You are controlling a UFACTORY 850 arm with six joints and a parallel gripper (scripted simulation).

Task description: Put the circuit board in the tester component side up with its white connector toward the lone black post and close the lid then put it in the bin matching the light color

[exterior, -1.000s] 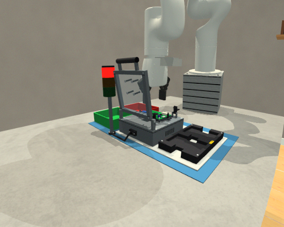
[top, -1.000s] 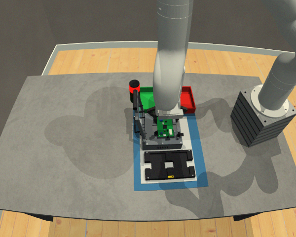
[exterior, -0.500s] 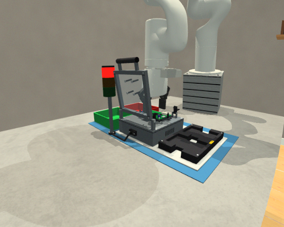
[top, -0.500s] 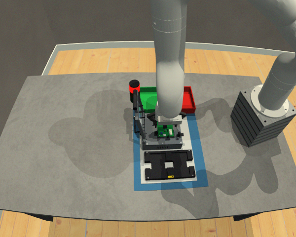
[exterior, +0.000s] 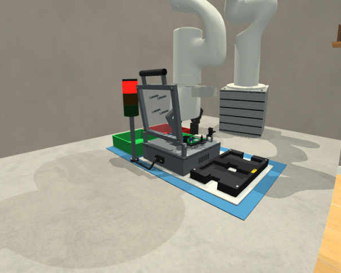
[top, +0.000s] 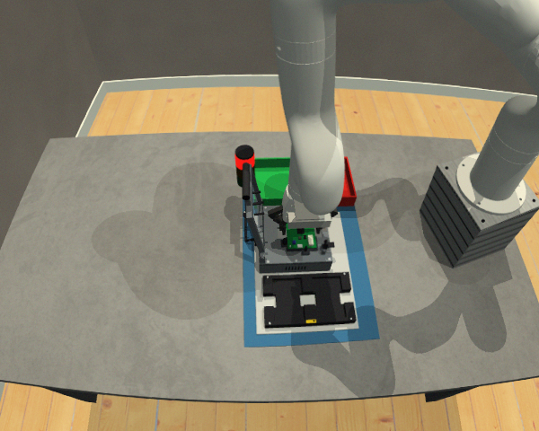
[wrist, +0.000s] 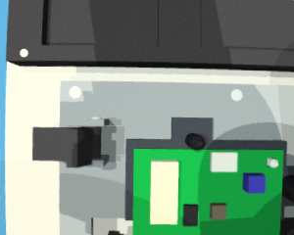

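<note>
The green circuit board (top: 301, 240) lies flat in the grey tester (top: 295, 257), component side up; it also shows in the wrist view (wrist: 208, 191). Its white connector (wrist: 164, 192) faces the lone black post (wrist: 64, 147). A black pin (wrist: 195, 140) stands at the board's edge. The tester lid (exterior: 160, 110) stands open and upright. The signal light (exterior: 129, 86) glows red. My gripper (exterior: 183, 126) is open and empty, just above the board, with the arm hiding only its back part in the top view. The fingertips are outside the wrist view.
The red bin (top: 349, 185) and the green bin (top: 272, 180) sit side by side behind the tester, partly hidden by the arm. The empty black tray (top: 309, 300) lies in front on the blue mat. The robot's base block (top: 479, 213) stands at the right.
</note>
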